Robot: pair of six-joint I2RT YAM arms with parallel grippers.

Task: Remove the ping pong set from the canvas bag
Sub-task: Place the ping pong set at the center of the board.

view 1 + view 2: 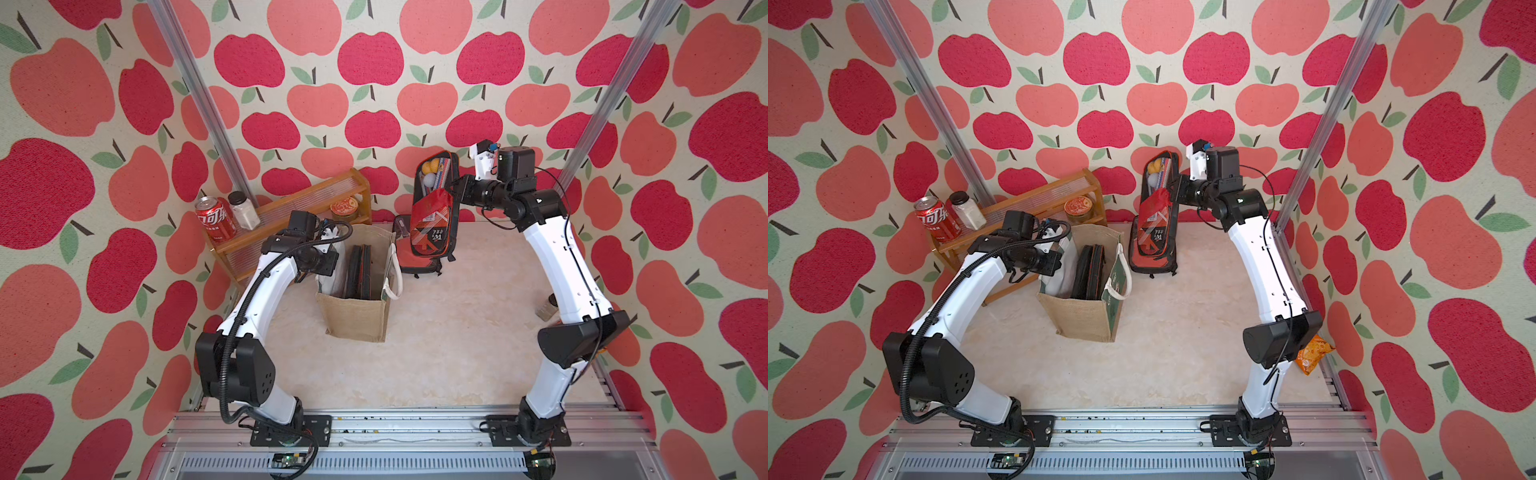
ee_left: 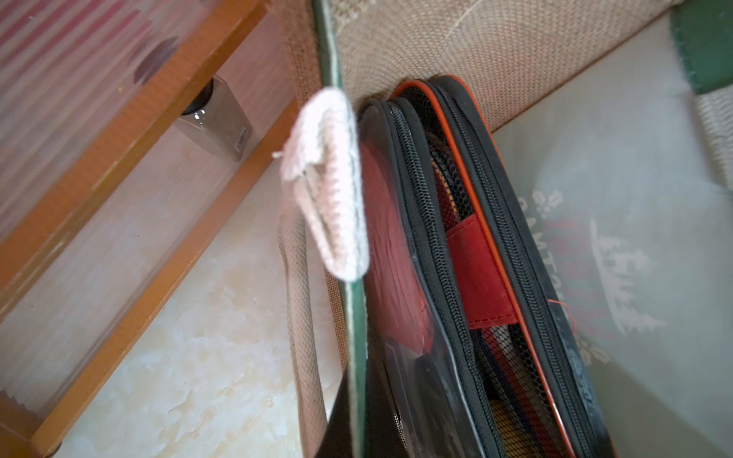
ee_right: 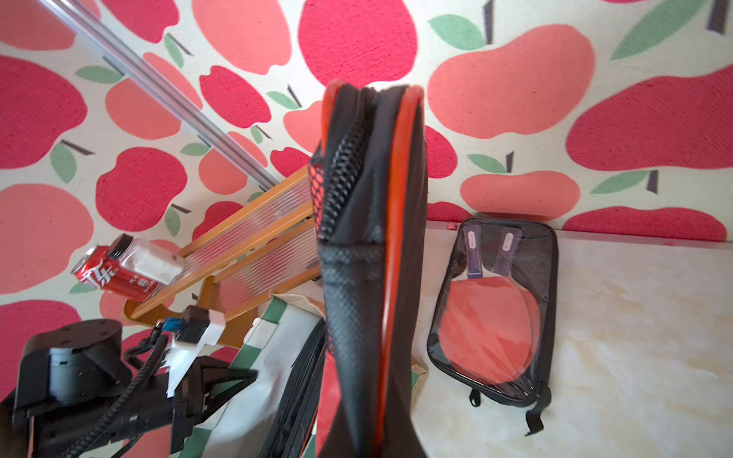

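Nearest the lens, the metal rail (image 1: 395, 428) carries both arm bases along the table's front edge. The pale marble-look table (image 1: 436, 353) lies bare between the arms and in front of the canvas bag (image 1: 357, 320), which stands upright left of centre, its far corner close to the wooden rack (image 1: 291, 216) at the back left. Apple-print walls close in the other three sides.

The right gripper (image 1: 455, 187) is pinched on the raised ping pong case (image 1: 434, 208), holding it upright in the air near the back wall, clear of the bag, with balls showing through its mesh top. Its printed characters are too small to read. Below it, a clear paddle case (image 3: 492, 317) lies flat against the back edge with red paddles inside. Two zipped cases (image 1: 359, 270) stand on edge inside the bag.

The left gripper (image 1: 328, 257) is pressed together on the bag's left rim, beside the folded rope handle (image 2: 329, 182); its fingers are hidden.

The red can (image 1: 214, 220) on the rack shows white Chinese Coca-Cola lettering.
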